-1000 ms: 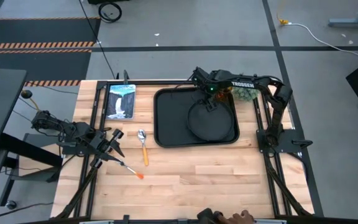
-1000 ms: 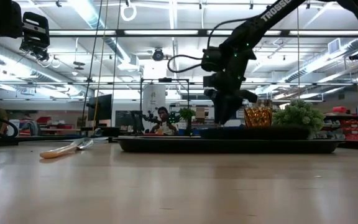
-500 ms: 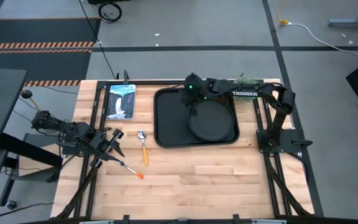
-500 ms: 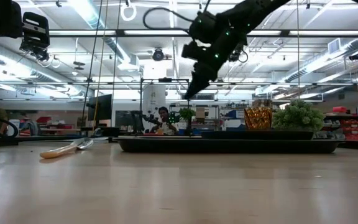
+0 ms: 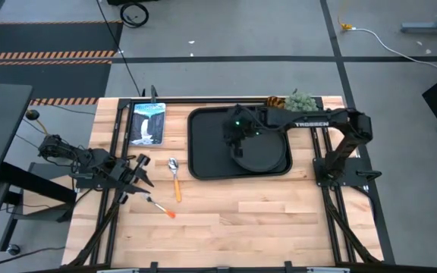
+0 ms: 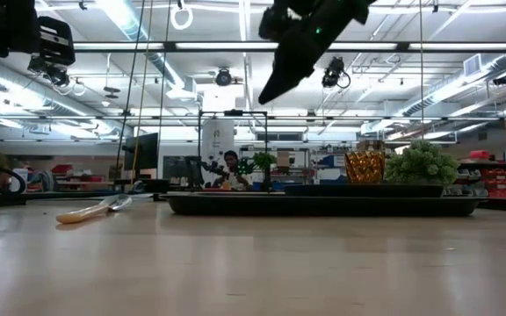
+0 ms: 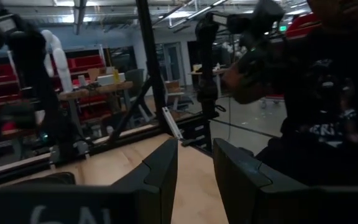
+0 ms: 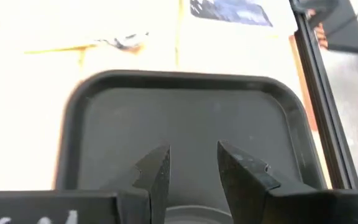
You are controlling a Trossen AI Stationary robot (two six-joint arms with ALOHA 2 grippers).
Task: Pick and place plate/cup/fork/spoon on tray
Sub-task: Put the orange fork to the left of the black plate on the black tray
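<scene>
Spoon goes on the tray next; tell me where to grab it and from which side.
Grip the spoon by its slim orange handle, near the middle, coming straight down with the fingers across it. It lies flat on the table, bowl toward the booklet. The left gripper is nearest.

You see a pale wood-plank surface (image 5: 226,220) with a black tray (image 5: 203,152) and, inside it, a matte black plate (image 5: 268,152). Your spoon (image 5: 174,176) has a shiny silver bowl and an orange-yellow handle; your fork (image 5: 160,207) has an orange handle. The cup (image 6: 365,165) is amber-brown. The plant ball (image 6: 422,163) is fuzzy green. The booklet (image 5: 147,123) is blue and white.
</scene>
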